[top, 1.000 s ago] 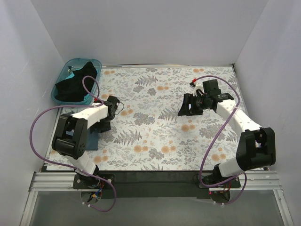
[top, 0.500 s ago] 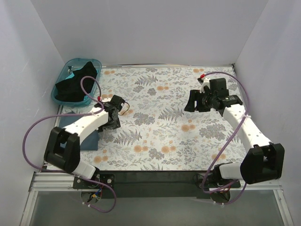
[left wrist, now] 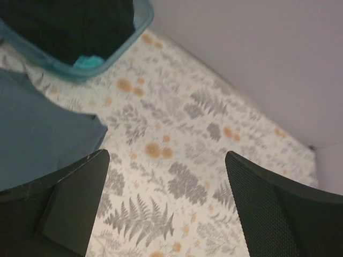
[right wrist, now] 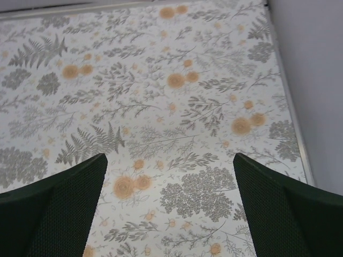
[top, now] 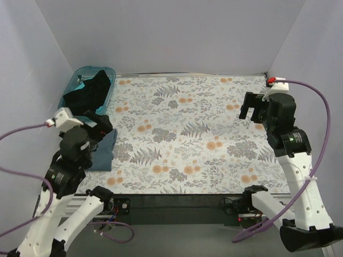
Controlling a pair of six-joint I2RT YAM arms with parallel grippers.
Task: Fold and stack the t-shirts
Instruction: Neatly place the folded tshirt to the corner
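The space is enclosed on three sides by plain, evenly lit, pale lilac-white walls [top: 177, 32]. A flat tabletop covered in white cloth printed with grey ferns and orange flowers [top: 187, 155] is bounded at its near edge by a black bar [top: 177, 201].

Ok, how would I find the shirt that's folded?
Find the teal basket in the far left corner. Beside it, on the near side, lies the blue-grey t-shirt. It is flat and folded; the black t-shirt is heaped in the basket.
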